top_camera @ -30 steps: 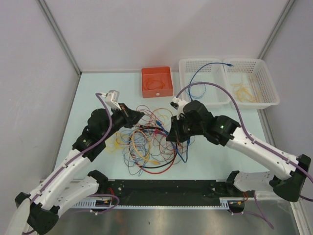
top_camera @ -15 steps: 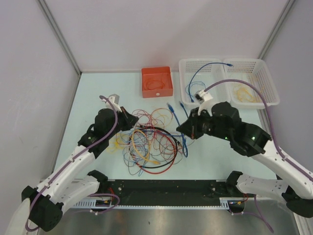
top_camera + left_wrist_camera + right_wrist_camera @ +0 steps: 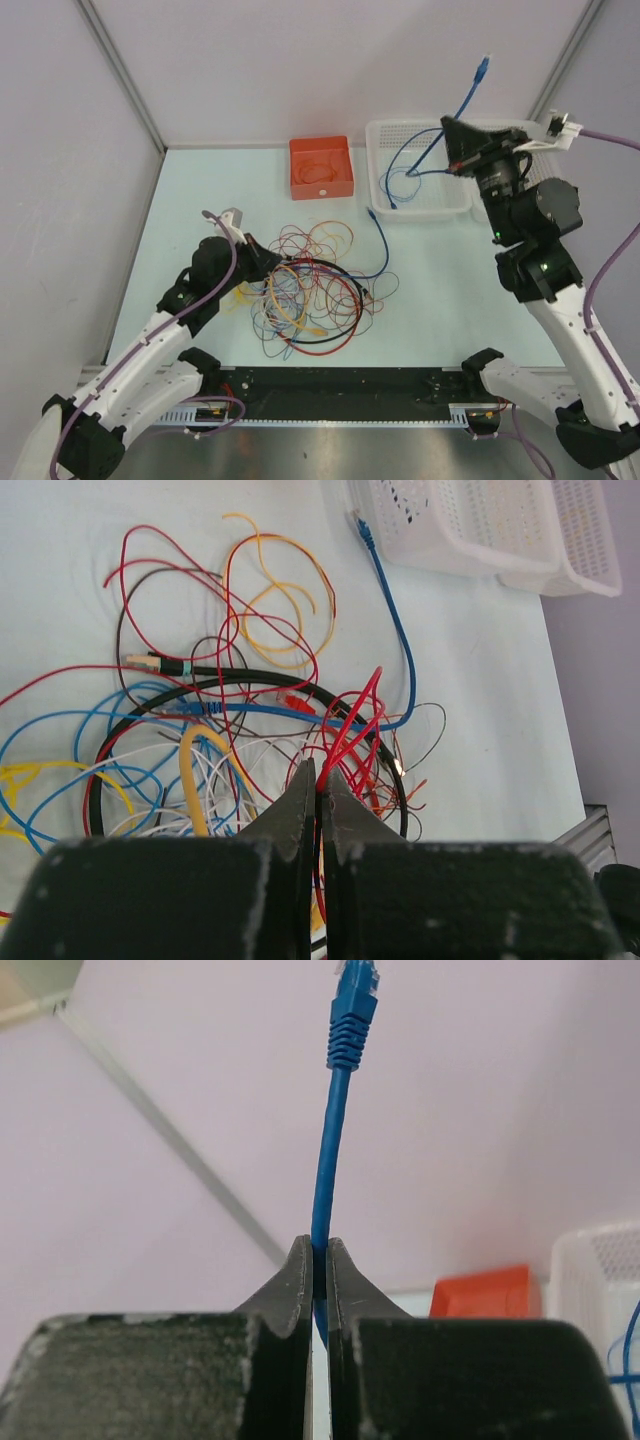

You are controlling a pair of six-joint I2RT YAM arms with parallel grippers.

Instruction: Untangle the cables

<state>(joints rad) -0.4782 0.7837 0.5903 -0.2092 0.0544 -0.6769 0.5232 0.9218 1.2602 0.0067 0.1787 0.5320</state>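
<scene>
Right gripper (image 3: 318, 1247) pinched a thin blue cable (image 3: 326, 1150) upright, plug end pointing up; left gripper (image 3: 318, 777) pinched a thin red wire (image 3: 352, 712) over tangled coloured cables (image 3: 186, 775).

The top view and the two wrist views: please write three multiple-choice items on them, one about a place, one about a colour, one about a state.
1. Where does the orange box stand?
A. Between the arm bases.
B. At the far side of the table, left of the white baskets.
C. Inside a basket.

2. What colour is the thing that the right gripper holds?
A. Red.
B. Yellow.
C. Blue.

3. How is the left gripper?
A. Shut on a red cable.
B. Wide open above the pile.
C. Shut on nothing, off to the side.

Key:
1 B, the top view shows it by the back edge, beside the baskets.
2 C, the blue cable with its plug stands up out of the shut jaws.
3 A, red strands run into its closed tips.
</scene>
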